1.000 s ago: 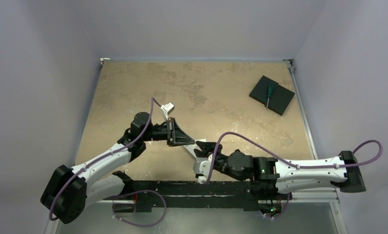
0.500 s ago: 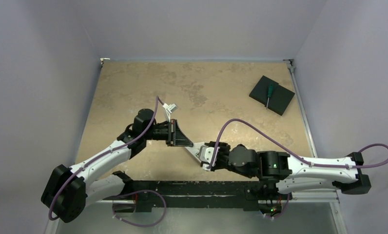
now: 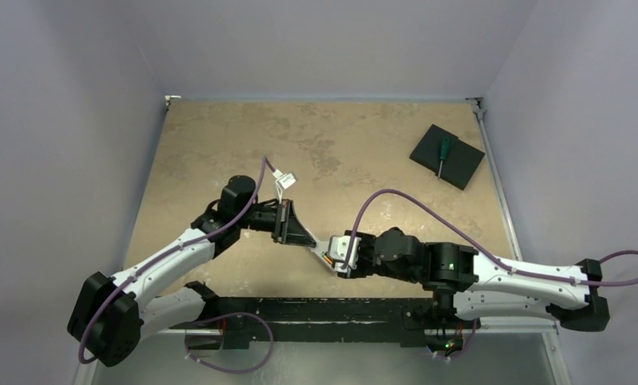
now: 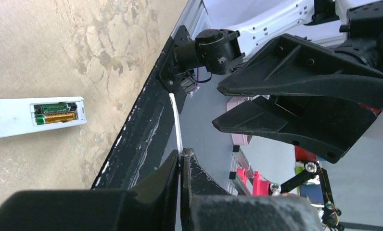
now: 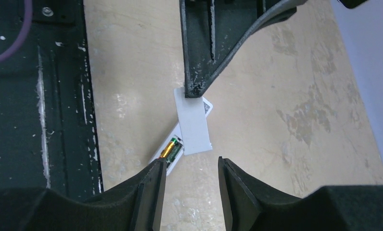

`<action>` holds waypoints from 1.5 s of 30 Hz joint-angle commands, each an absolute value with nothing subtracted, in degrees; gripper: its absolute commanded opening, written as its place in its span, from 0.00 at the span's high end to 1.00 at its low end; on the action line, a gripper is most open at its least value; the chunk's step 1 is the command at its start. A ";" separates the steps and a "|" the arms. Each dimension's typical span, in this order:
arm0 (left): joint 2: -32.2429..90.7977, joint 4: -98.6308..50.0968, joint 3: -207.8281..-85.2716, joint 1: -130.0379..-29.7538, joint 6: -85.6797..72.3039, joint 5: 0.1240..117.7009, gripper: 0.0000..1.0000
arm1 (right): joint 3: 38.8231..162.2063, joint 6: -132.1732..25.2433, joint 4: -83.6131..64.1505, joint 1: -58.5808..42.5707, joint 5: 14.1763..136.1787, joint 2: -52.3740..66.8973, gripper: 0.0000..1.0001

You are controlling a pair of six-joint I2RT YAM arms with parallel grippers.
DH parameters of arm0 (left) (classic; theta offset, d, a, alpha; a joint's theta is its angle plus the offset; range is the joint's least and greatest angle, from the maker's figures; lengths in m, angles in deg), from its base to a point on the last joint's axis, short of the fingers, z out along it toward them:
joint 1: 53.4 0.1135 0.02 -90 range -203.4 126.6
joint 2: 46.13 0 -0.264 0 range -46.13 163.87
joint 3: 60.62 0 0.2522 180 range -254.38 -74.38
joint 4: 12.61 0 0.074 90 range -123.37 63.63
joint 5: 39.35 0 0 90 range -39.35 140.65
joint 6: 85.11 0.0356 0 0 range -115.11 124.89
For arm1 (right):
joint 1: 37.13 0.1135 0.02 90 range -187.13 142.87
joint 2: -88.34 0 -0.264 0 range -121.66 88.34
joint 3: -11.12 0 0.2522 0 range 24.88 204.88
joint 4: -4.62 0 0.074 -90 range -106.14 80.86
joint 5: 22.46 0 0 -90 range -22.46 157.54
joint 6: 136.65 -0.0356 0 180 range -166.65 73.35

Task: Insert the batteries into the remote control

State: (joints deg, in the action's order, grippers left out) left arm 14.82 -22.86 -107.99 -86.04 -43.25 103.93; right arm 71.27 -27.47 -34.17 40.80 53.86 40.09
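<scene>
Batteries (image 4: 55, 113), one dark with green and one gold-orange, are seen seated side by side in the open recess at the end of the remote control (image 4: 16, 118). The remote lies back-up on the table (image 3: 364, 152), close to the black rail (image 4: 141, 134) at the near edge. Loading of the cells is judged to be done, and the step in hand appears to be refitting the lid.

A thin white battery cover (image 5: 193, 126) is pinched by one end in the left gripper (image 4: 181, 159), whose jaws are pressed tight on it. It is held above the table, over the remote's open end. The right gripper (image 5: 190, 162) is set partly apart with nothing between its fingers, and the cover's free edge lies just ahead of them.

For the next move, the cover would need to be steadied or taken over, turned flat, aligned with the recess and pressed or slid home. The remote may have to be braced so that it is not pushed along the table.
</scene>
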 commanded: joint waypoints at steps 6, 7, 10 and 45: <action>13.60 -22.27 -109.96 -85.88 -40.39 110.58 1.00 | 72.73 -24.70 -29.75 40.48 59.59 37.43 0.50; 13.68 -21.76 -109.76 -85.90 -40.82 111.17 1.00 | 72.65 -24.54 -29.37 40.52 59.69 37.23 0.50; 13.64 -21.04 -109.45 -85.92 -41.39 112.38 1.00 | 72.43 -24.02 -28.83 40.48 59.71 36.56 0.49; 13.88 -19.63 -108.99 -86.00 -42.22 114.63 1.00 | 71.81 -21.96 -26.62 40.47 60.42 34.20 0.73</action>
